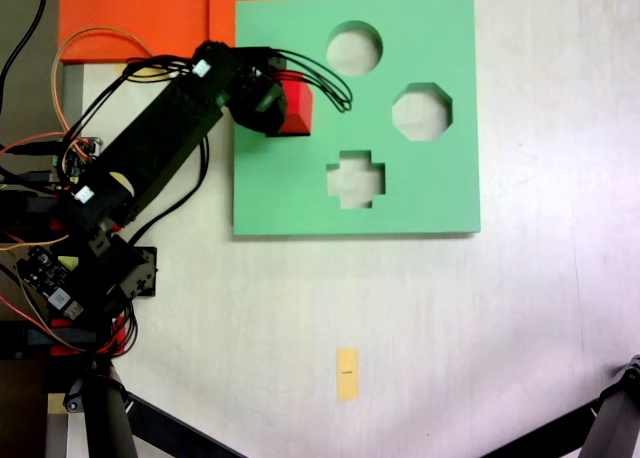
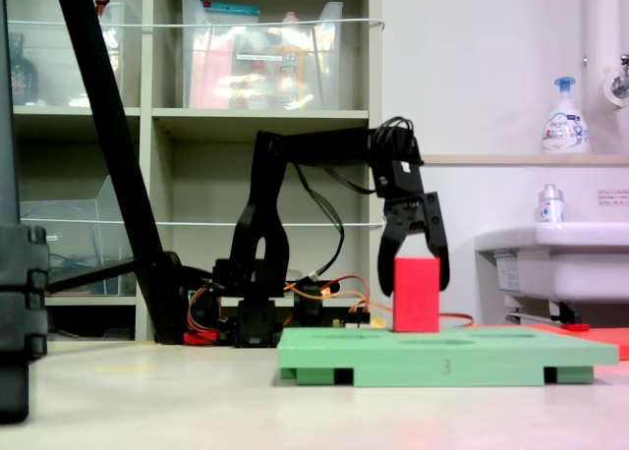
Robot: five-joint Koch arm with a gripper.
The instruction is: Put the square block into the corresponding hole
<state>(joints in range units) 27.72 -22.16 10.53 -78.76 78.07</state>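
In the second exterior view, the front edge of the green foam board (image 2: 447,360) is seen nearest, lying flat on the pale table (image 2: 147,401), and a faint mark resembling a "3" is made out on that edge. On the board's top stands the square block (image 2: 417,294), a plain bright red piece with smooth faces and no markings; it looks taller than wide here, so its lower part may be seated in the square cutout, though the cutout itself cannot be seen in either exterior view. The gripper (image 2: 414,261) is held above and around the block's upper part, its two black fingers closed against either side of the block, so the block is gripped. In the first exterior view, the block (image 1: 297,108) sits near the board's left edge, partly covered by the gripper (image 1: 262,103). Three other cutouts are seen: a cross-shaped one (image 1: 356,178), an octagonal one (image 1: 421,112) and a round one (image 1: 354,48). Farther back in the second exterior view, a soap bottle (image 2: 565,118) with an unreadable label stands on a ledge, above a white sink (image 2: 550,258), and shelves (image 2: 197,116) hold clear bins.
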